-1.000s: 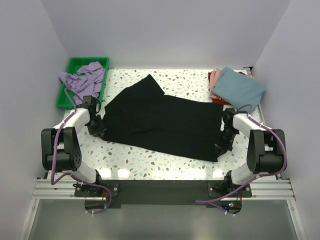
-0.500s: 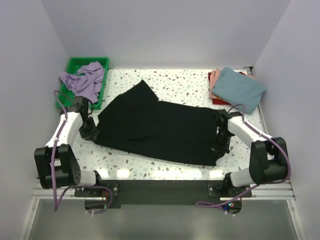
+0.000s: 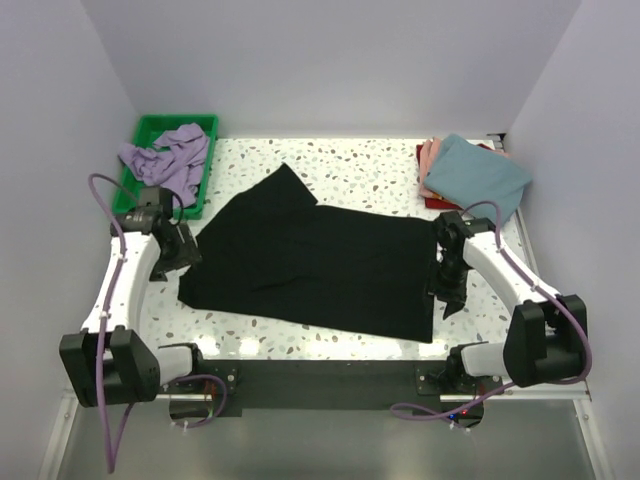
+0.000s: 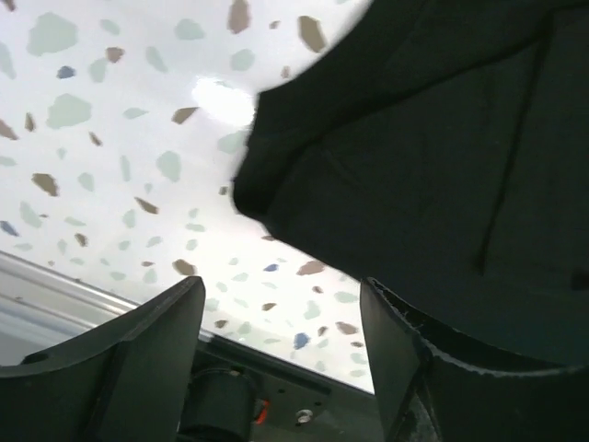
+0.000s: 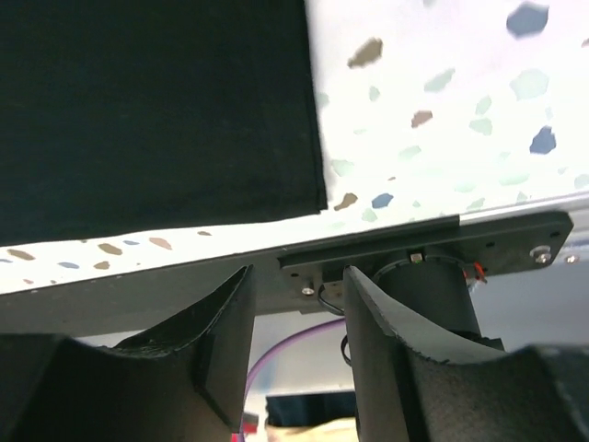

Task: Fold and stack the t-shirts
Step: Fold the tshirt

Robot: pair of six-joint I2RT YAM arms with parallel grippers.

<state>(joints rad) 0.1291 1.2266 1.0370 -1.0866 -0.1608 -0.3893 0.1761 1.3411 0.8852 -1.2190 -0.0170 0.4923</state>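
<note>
Black t-shirt (image 3: pixel 320 265) flat; left fingers (image 4: pixel 138 359), right fingers (image 5: pixel 212 359) spread empty, low at its opposite ends, arms (image 3: pixel 120 280) outstretched.

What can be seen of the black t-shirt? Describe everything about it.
The black t-shirt is plain, soft, dark cloth. It lies spread nearly flat across the middle of the speckled table, its long side running left to right. One sleeve points toward the far edge, and a few shallow creases show. Its left edge curls slightly. The left end effector and right end effector stand open beside its short edges, neither gripping it.
</note>
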